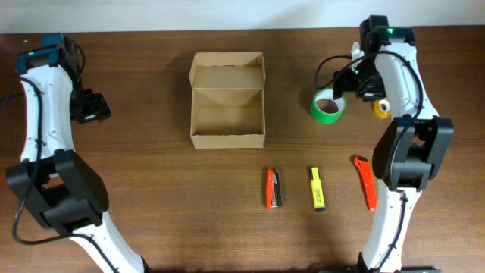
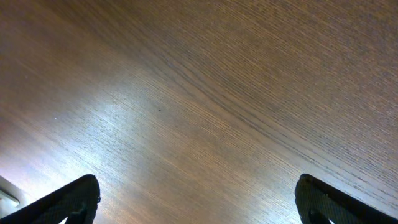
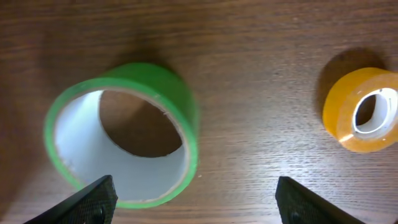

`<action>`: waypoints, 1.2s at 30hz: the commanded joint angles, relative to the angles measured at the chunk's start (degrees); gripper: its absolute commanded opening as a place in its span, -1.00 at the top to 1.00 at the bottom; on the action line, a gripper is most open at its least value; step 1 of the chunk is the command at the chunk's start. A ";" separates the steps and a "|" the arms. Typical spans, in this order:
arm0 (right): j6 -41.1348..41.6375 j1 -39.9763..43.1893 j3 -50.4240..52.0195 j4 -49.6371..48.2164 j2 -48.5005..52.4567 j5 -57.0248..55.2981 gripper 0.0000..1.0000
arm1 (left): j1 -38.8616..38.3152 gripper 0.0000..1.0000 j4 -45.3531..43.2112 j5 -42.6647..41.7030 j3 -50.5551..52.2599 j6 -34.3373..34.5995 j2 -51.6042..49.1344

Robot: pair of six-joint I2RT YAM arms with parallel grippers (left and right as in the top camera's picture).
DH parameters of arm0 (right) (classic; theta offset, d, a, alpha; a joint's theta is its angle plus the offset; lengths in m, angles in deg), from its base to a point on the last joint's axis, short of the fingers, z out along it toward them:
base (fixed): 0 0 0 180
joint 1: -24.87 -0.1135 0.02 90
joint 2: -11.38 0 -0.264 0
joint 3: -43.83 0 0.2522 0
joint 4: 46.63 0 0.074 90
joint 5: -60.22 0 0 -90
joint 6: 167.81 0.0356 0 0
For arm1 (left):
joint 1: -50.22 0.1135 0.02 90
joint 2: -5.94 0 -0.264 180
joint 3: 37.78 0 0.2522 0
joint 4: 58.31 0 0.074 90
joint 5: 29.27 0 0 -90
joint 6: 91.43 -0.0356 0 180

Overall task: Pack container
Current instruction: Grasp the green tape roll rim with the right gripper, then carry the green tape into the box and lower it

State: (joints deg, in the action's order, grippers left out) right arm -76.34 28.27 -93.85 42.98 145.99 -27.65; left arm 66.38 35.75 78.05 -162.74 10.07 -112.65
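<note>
The container, a plain brown cardboard box [image 1: 227,115] with its flap lid open, stands at the table's middle back and looks empty. A green tape roll [image 1: 328,106] [image 3: 121,134] and a small yellow tape roll [image 1: 382,108] [image 3: 362,109] lie at the right. My right gripper [image 1: 362,85] [image 3: 196,202] is open above the table between them, its left finger over the green roll's rim. My left gripper [image 1: 92,106] [image 2: 198,202] is open over bare wood at the far left.
Along the front lie an orange and grey stapler-like item [image 1: 273,188], a yellow highlighter [image 1: 317,188] and an orange utility knife [image 1: 365,182]. The arms' bases stand at the front left and front right.
</note>
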 commanded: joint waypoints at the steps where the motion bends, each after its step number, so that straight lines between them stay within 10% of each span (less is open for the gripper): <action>1: 0.02 -0.22 1.68 -0.63 0.90 -0.94 -0.66 | 0.13 -1.00 -0.17 -0.22 0.57 -0.90 0.33; 13: 0.70 -0.31 10.43 -5.81 0.87 -1.16 -0.62 | 0.13 -1.00 -0.17 -0.24 0.57 -0.90 0.33; 19: 0.68 -0.31 13.18 -7.96 0.90 -1.18 0.38 | 0.13 -1.00 -0.17 -0.24 0.57 -0.90 0.33; 26: 0.63 -0.33 13.75 -8.17 0.87 -1.31 0.92 | 0.13 -0.99 -0.17 -0.24 0.57 -0.90 0.33; 36: 0.20 -0.81 13.75 -8.24 -6.47 -1.79 0.93 | 0.13 -1.00 -0.17 -0.24 0.57 -0.90 0.33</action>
State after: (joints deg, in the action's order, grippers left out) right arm -76.12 28.07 -80.32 34.85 145.49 -28.72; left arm 66.38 35.72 78.05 -162.74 10.07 -112.65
